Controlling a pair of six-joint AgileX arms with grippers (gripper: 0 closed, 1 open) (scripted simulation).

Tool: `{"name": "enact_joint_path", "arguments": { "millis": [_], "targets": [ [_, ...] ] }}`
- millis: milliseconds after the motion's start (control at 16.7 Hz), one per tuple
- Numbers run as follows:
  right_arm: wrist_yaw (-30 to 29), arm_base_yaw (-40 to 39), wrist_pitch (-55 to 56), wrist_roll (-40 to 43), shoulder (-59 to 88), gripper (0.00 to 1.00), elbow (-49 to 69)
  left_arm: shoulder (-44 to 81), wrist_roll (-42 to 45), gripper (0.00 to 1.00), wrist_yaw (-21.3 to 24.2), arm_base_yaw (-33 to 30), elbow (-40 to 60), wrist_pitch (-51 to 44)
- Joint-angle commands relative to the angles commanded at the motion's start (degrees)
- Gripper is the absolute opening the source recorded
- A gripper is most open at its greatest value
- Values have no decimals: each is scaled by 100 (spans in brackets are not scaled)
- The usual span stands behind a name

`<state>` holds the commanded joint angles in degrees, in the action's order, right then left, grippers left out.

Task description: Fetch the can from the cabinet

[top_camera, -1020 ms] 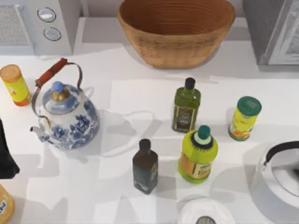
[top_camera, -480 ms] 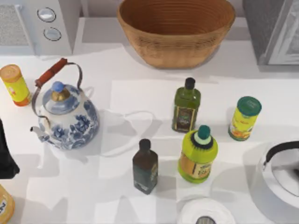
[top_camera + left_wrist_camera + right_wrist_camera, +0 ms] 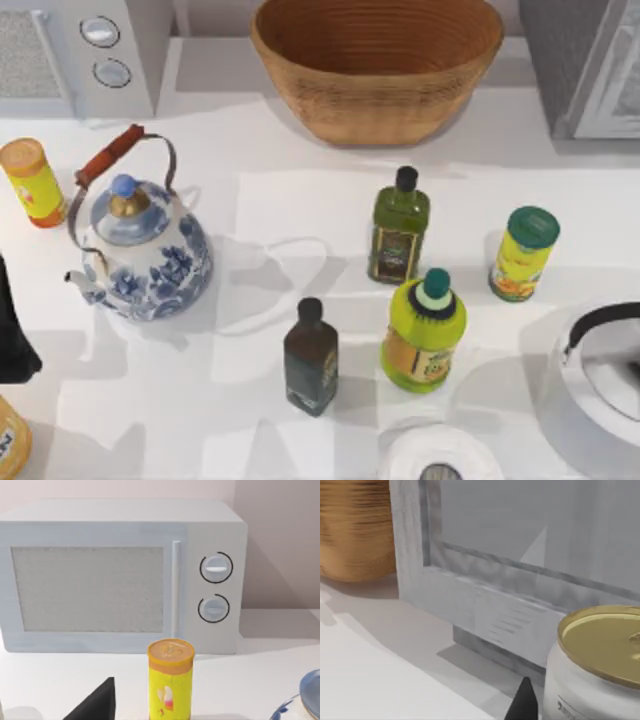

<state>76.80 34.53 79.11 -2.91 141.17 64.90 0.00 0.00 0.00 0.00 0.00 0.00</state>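
Showing a white can (image 3: pixel 592 667) with gold lid, beside the grey cabinet (image 3: pixel 485 580), pincer state unclear.

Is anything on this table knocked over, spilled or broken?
Nothing stands out. The blue-and-white china teapot, the dark glass bottle and the green-lidded yellow canister all stand upright on the white table, with no spills.

Basket (image 3: pixel 377 65) sits between microwave (image 3: pixel 80 55) and cabinet (image 3: pixel 585 65)

The left arm (image 3: pixel 14 335) sits at the table's nine o'clock edge as a dark shape. One dark fingertip (image 3: pixel 95 702) of its gripper shows in the left wrist view. One dark fingertip (image 3: pixel 525 700) shows in the right wrist view.
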Motion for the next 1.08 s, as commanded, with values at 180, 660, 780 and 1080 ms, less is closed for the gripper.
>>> {"name": "enact_joint_path", "arguments": {
  "millis": [180,660,780,1080],
  "targets": [
    [0,0,0,0,0,30,0,0,0,100,0,0,0,0],
    [0,0,0,0,0,90,0,0,0,100,0,0,0,0],
    [0,0,0,0,0,100,0,0,0,100,0,0,0,0],
    [0,0,0,0,0,100,0,0,0,100,0,0,0,0]
  ]
}}
